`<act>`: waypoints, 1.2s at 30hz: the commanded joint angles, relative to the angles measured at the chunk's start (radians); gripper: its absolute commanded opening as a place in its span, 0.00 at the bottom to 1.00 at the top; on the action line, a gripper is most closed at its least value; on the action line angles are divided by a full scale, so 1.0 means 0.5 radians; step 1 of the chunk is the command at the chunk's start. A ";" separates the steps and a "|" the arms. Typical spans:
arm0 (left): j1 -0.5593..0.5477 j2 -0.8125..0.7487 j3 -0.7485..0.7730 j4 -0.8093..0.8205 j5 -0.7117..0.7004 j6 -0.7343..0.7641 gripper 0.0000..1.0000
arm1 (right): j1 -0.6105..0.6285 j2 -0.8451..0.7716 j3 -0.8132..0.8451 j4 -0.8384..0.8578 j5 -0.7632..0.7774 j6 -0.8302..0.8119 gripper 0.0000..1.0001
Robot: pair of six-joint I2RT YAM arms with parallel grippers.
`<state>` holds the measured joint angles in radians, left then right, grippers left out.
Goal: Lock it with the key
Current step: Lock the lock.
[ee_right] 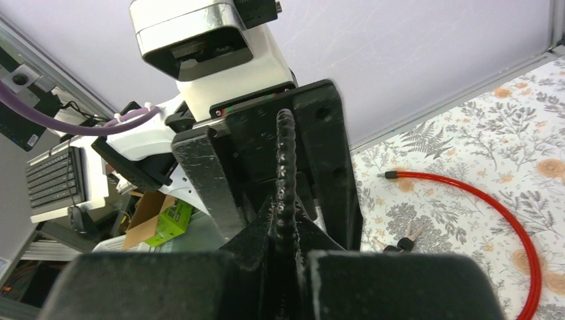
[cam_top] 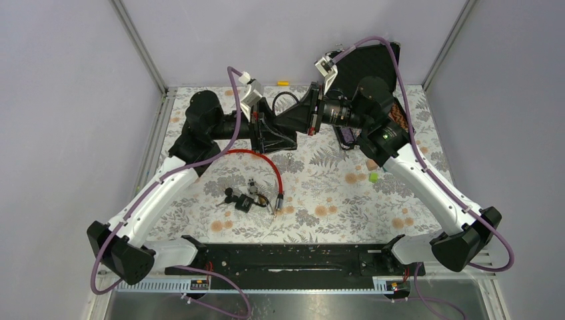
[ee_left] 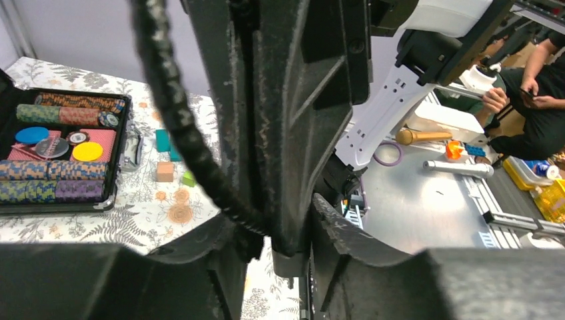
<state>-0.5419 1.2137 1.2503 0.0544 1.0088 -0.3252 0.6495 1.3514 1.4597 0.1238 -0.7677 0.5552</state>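
Note:
A red cable lock (cam_top: 266, 157) lies curved on the floral table, with its black lock body (cam_top: 246, 202) and black-headed keys (cam_top: 228, 196) at the near end. The cable (ee_right: 480, 193) and keys (ee_right: 406, 241) also show in the right wrist view. Both grippers are raised at the back middle, tip to tip, far from the lock. My left gripper (cam_top: 283, 133) (ee_left: 280, 247) is closed round a black ribbed cord (ee_left: 180, 120) and the other gripper's finger. My right gripper (cam_top: 303, 119) (ee_right: 288, 247) is shut on the same cord (ee_right: 285, 167).
An open black case of poker chips (ee_left: 60, 153) stands at the back right, its lid (cam_top: 373, 60) up. A green block (cam_top: 374, 177), an orange block (ee_left: 164, 171) and a teal block (ee_left: 162, 140) lie near it. A small yellow item (cam_top: 283, 83) sits at the back edge.

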 commanded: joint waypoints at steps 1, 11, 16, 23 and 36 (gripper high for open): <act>0.013 0.047 0.160 -0.066 0.118 -0.005 0.25 | 0.001 -0.077 0.040 0.110 0.008 -0.031 0.00; 0.025 0.056 0.153 -0.036 0.012 -0.034 0.00 | 0.002 -0.114 0.027 0.001 0.139 -0.081 0.28; 0.070 0.026 0.141 0.095 -0.179 -0.090 0.00 | -0.038 -0.174 -0.066 0.001 0.210 -0.100 0.75; 0.155 0.006 0.170 0.354 -0.314 -0.266 0.00 | -0.056 -0.272 -0.154 0.016 0.284 -0.081 0.82; 0.197 -0.049 0.274 0.808 -0.652 -0.685 0.00 | -0.075 -0.243 -0.403 0.552 0.450 0.398 0.83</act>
<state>-0.4450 1.2331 1.3201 0.2390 0.7391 -0.5598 0.6201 1.2232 1.2861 0.2203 -0.5728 0.6403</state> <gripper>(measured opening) 0.232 0.834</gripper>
